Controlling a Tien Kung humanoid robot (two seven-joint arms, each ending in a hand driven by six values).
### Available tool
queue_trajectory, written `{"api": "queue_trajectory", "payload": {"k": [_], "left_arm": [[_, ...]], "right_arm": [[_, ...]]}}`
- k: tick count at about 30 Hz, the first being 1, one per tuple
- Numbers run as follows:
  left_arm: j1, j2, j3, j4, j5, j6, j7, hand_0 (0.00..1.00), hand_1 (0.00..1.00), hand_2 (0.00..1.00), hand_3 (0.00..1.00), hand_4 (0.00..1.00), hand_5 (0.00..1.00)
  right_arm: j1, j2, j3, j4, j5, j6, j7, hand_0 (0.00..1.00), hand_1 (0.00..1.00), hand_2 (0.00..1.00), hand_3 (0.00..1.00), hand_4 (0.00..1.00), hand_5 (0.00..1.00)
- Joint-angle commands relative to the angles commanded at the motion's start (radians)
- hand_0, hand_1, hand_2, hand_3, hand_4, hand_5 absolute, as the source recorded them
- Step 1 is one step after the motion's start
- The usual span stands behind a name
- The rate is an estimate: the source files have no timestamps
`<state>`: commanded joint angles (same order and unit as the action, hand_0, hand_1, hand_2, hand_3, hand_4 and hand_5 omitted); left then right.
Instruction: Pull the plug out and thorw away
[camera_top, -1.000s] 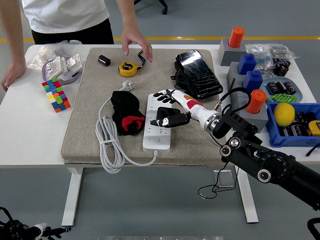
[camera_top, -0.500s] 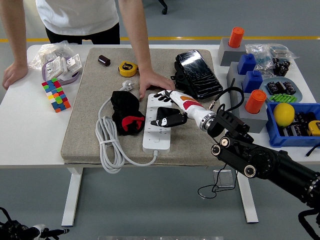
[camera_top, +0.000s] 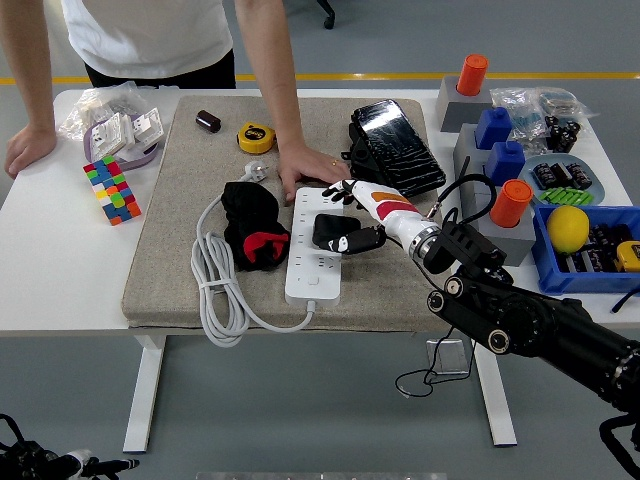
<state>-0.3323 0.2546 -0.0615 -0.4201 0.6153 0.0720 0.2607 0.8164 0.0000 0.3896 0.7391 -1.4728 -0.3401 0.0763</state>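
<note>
Head view: the black block-shaped plug adapter (camera_top: 334, 230) sits seated in the white multi-socket power strip (camera_top: 315, 250), about midway along it, on the side nearer the robot's right arm. The strip's long axis runs from the table's far side toward the near edge, and the plug stands up out of its top face, so pulling it free calls for a lift upward, away from the strip. The robot's right hand (camera_top: 355, 210) is right at the plug: its thumb reaches in low beside the plug's right flank and the white-and-black fingers (camera_top: 340, 190) arch over just beyond it. They are still spread open, not curled around the plug, and do not hold it. The left hand is far from the strip, at the bottom-left edge of the view, so the right arm is the only one placed for the pull.

Just beyond the strip's far end, a person's hand (camera_top: 305, 165) presses flat on the grey felt mat (camera_top: 190, 180), likely steadying the strip. Left of the strip lie a black-and-red cloth bundle (camera_top: 252, 228) and the strip's coiled white cable (camera_top: 215, 280).

Compared with half a second ago, the plug sits as before and the fingers have drawn closer to it; the person's hand has stayed put.
</note>
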Motion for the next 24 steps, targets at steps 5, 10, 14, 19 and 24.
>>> {"api": "queue_trajectory", "payload": {"k": [5,10,14,19,24], "left_arm": [[0.001,-0.002,0.001,0.0,-0.001,0.0,0.0,0.534,0.666,0.692,0.669,0.837,0.69],[0.001,-0.003,0.002,0.0,-0.003,0.001,-0.001,0.534,0.666,0.692,0.668,0.837,0.69],[0.002,-0.003,0.002,0.0,-0.004,0.001,-0.001,0.534,0.666,0.692,0.668,0.837,0.69],[0.002,-0.004,0.004,0.0,-0.006,0.002,-0.002,0.534,0.666,0.692,0.667,0.837,0.69],[0.001,-0.003,0.003,0.0,-0.004,0.001,-0.001,0.534,0.665,0.693,0.667,0.838,0.69]], "right_arm": [[0.001,0.0,-0.015,-0.017,-0.01,0.016,-0.007,0.564,0.622,0.629,0.588,0.998,0.171],[0.0,0.0,-0.02,-0.019,0.0,0.016,-0.004,0.597,0.59,0.588,0.559,0.998,0.143],[0.002,0.0,-0.023,-0.016,-0.001,0.022,-0.005,0.597,0.59,0.588,0.559,0.998,0.143],[0.001,0.0,-0.028,-0.016,0.002,0.011,0.002,0.553,0.525,0.547,0.551,0.998,0.112],[0.009,0.0,-0.027,-0.017,0.021,0.009,0.009,0.422,0.499,0.535,0.55,0.966,0.069]]}}
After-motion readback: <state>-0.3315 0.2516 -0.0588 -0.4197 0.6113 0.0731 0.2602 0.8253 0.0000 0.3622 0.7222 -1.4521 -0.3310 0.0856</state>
